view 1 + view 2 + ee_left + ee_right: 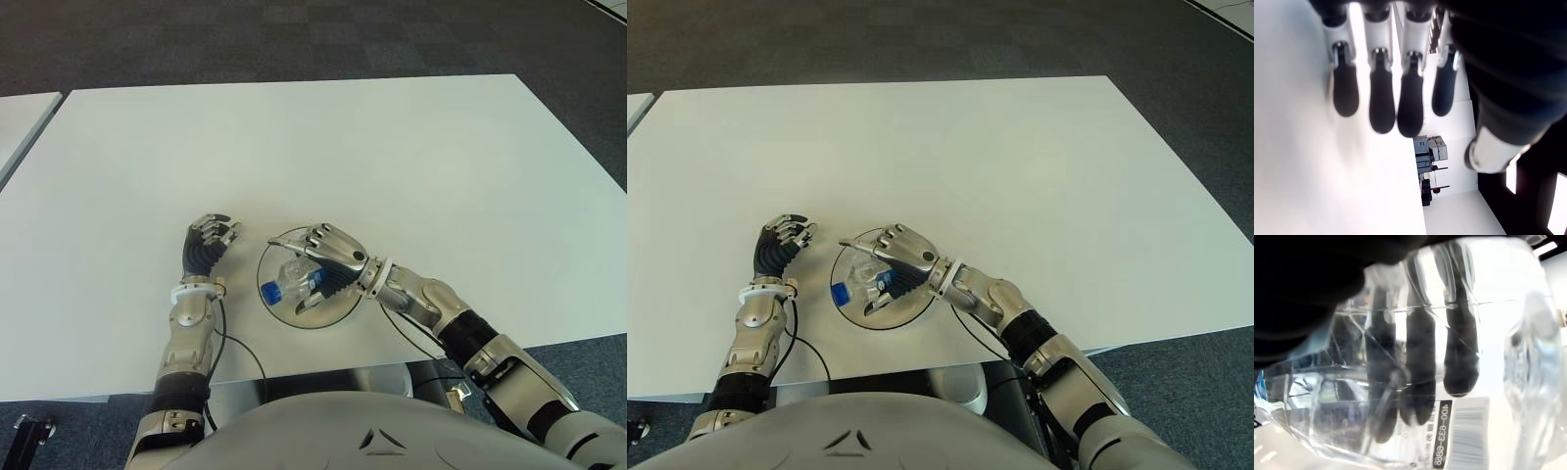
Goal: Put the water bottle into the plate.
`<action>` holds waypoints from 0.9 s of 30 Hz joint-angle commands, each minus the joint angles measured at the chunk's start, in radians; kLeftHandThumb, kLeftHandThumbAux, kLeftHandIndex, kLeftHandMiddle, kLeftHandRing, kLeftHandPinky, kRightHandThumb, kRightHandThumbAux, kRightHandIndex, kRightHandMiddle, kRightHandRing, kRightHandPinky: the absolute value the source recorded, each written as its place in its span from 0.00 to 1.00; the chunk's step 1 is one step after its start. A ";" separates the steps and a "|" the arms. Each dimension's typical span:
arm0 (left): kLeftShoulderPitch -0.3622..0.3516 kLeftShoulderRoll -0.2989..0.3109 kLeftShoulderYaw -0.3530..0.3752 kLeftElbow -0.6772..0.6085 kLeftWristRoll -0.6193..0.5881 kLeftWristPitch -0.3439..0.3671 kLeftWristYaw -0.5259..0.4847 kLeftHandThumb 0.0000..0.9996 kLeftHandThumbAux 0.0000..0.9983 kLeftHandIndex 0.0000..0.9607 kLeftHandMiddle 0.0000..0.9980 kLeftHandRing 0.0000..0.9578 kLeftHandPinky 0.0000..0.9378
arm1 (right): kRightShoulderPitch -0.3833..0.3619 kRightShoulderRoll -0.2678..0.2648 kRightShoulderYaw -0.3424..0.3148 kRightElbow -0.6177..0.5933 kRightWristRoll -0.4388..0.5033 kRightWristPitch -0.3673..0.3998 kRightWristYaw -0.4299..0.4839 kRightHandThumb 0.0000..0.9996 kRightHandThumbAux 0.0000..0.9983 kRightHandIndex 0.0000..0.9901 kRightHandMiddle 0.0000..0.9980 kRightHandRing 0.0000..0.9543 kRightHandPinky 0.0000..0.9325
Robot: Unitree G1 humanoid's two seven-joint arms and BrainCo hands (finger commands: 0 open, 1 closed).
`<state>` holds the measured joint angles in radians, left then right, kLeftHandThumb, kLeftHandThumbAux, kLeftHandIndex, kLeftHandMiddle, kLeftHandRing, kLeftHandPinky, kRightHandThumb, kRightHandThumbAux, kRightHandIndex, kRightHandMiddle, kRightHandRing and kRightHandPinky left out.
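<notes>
One clear plastic water bottle (290, 277), blue-capped, is gripped on its side over the plate (338, 308) by the right hand (328, 258), fingers (1418, 377) wrapped round the barrel. Thin, light, easily dented walls are judged likely, so mid-body holding suits. The left hand (206, 245), fingers loosely curled and empty, is seen just left of the plate.

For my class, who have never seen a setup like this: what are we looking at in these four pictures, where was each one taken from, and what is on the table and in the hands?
This is a humanoid robot with two arms ending in many-fingered hands. The two wide pictures come from a pair of cameras on its head, looking down at a white table. The two close-ups come from cameras on its wrists.

On the table lies a round plate. The right hand is over the plate, its fingers wrapped around a clear water bottle with a blue cap, lying on its side. The right wrist view shows those fingers through the clear plastic.

The left hand shows just left of the plate, fingers loosely bent, holding nothing.
</notes>
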<state>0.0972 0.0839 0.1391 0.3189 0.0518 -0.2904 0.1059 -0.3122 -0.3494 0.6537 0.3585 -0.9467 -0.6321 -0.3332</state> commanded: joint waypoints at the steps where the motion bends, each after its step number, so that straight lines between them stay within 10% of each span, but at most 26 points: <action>1: 0.008 -0.005 -0.003 -0.007 -0.001 0.022 0.003 0.71 0.71 0.45 0.59 0.59 0.59 | -0.017 0.004 0.001 0.010 -0.012 -0.015 -0.029 0.05 0.34 0.00 0.00 0.00 0.00; 27: 0.003 0.006 -0.002 -0.003 0.007 0.028 0.004 0.71 0.71 0.45 0.60 0.60 0.59 | -0.026 0.017 0.012 0.045 -0.060 0.007 -0.103 0.04 0.30 0.00 0.00 0.00 0.00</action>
<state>0.0984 0.0839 0.1392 0.3091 0.0518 -0.2730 0.1063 -0.3288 -0.3351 0.6559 0.3861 -0.9877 -0.6376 -0.4278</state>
